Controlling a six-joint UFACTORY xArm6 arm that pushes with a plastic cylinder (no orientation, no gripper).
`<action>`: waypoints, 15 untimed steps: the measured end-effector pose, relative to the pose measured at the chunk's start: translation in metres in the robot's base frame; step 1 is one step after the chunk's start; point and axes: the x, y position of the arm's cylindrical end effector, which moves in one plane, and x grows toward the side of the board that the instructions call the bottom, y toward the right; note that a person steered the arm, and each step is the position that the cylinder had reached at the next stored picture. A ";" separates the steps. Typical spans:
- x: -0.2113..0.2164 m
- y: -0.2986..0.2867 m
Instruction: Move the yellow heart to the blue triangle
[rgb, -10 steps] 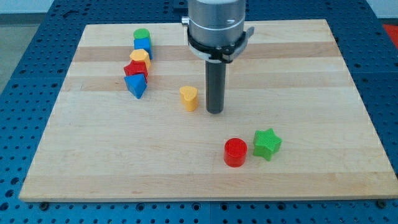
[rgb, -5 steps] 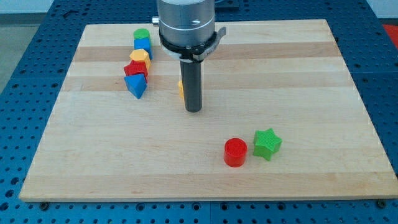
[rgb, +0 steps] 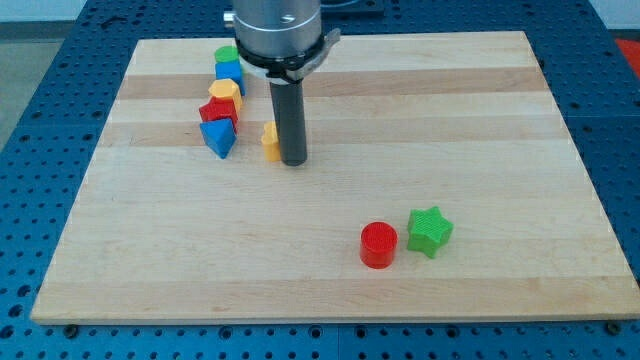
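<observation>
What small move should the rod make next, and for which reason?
Probably keep pushing toward the view's left. My tip sits against the right side of the yellow heart, and a gap of bare board remains between the heart and the blue triangle.

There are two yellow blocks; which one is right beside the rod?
The yellow heart, alone against my tip on its left; the other yellow block sits in the row of blocks.

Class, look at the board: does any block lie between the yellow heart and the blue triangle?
Nothing visible does. The yellow heart sits against my tip on its left, with bare board between it and the blue triangle.
</observation>
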 end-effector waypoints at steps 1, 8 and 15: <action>0.000 -0.006; -0.026 0.016; -0.025 -0.019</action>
